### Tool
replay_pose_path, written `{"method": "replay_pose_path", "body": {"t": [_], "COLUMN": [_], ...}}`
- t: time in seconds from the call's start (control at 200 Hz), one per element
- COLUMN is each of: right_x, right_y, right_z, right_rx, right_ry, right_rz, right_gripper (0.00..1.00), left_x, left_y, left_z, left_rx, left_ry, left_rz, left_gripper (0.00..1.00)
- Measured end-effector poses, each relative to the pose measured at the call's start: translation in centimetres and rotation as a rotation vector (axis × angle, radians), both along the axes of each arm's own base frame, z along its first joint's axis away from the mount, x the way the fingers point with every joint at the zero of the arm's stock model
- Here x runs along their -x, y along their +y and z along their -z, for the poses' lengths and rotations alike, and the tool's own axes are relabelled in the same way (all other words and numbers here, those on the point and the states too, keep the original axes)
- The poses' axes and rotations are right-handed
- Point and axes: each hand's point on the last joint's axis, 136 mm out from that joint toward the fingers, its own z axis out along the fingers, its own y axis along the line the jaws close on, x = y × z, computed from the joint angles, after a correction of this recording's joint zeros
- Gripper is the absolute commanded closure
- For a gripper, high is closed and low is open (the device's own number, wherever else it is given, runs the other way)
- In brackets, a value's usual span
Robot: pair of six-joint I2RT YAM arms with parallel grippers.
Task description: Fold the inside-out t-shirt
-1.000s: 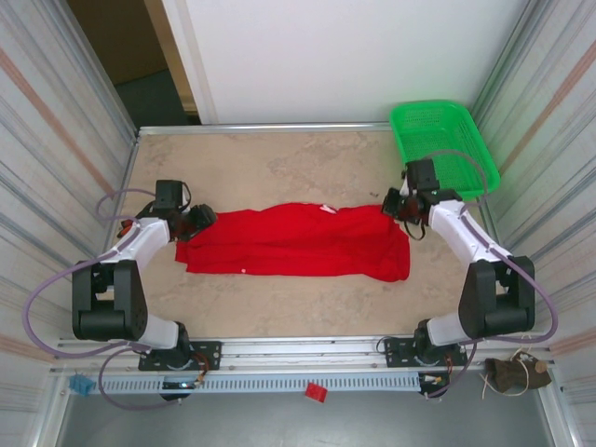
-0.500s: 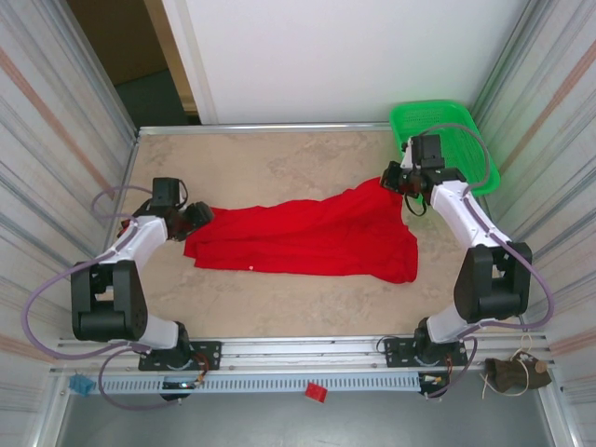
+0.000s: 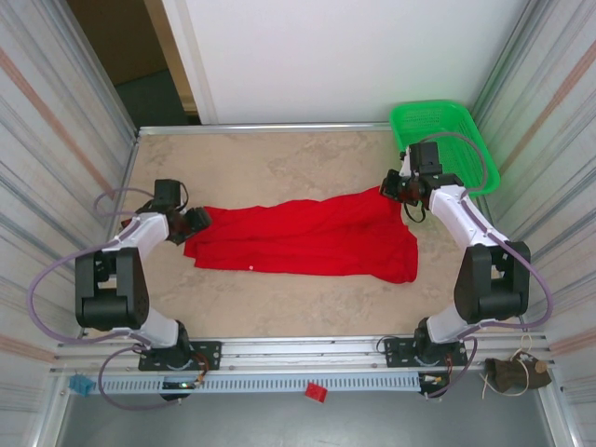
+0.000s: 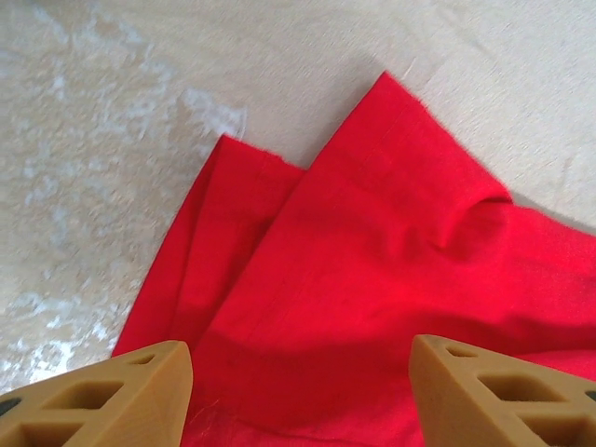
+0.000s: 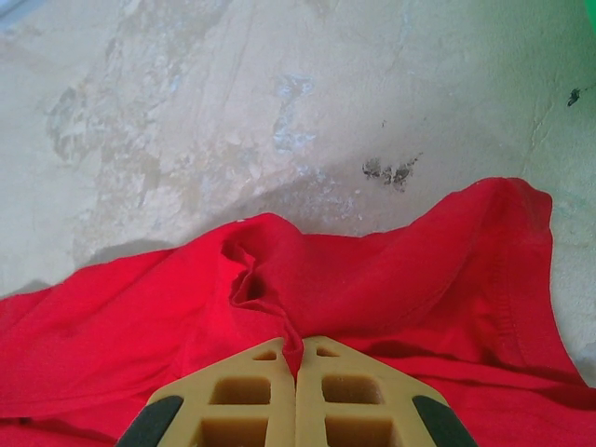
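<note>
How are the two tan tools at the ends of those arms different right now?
The left tool has its fingers wide apart; the right tool has its fingers pressed together. The left tool holds nothing and hangs over the left end of the t-shirt, while the right tool pinches a bunch of red cloth at the far right corner. Both have the same tan blocky fingers and point down at the shirt.

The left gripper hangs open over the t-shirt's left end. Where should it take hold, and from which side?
Likely the layered corner of the t-shirt, nearest the left gripper: both layers lie flat there with free edges on bare table. Come down from the outer, left side, so one finger slides under.
</note>
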Motion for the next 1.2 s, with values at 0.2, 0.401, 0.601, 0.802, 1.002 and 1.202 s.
{"method": "replay_pose_path", "body": {"t": [0.2, 0.401, 0.601, 0.802, 1.002, 1.202], "right_x": [-0.1, -0.1, -0.1, -0.6, -3.0, -4.8], "right_y": [0.1, 0.1, 0.1, 0.0, -1.0, -1.3], "right_z": [-0.1, -0.1, -0.1, -0.1, -1.8, -3.3], "right_rx": [-0.003, -0.004, -0.007, -0.016, -0.032, -0.063], "right_ry": [-0.003, -0.007, -0.006, -0.006, -0.049, -0.103], "right_rz": [-0.002, -0.002, 0.0, 0.008, 0.039, 0.055], "right_gripper": [1.0, 1.0, 1.0, 1.0, 1.0, 1.0], "left_x": [2.1, 2.5, 1.3, -3.3, -8.8, -11.2], "left_y": [0.2, 0.2, 0.5, 0.8, 1.3, 1.2], "left_z": [0.6, 1.4, 2.2, -0.3, -5.4, -6.1], "left_rx": [-0.005, 0.001, -0.011, -0.033, -0.047, -0.026], "left_ry": [0.02, 0.04, 0.057, -0.015, -0.151, -0.178], "left_rz": [-0.029, -0.04, -0.041, -0.011, 0.006, 0.022], "left_gripper": [0.35, 0.41, 0.97, 1.0, 1.0, 1.0]}}
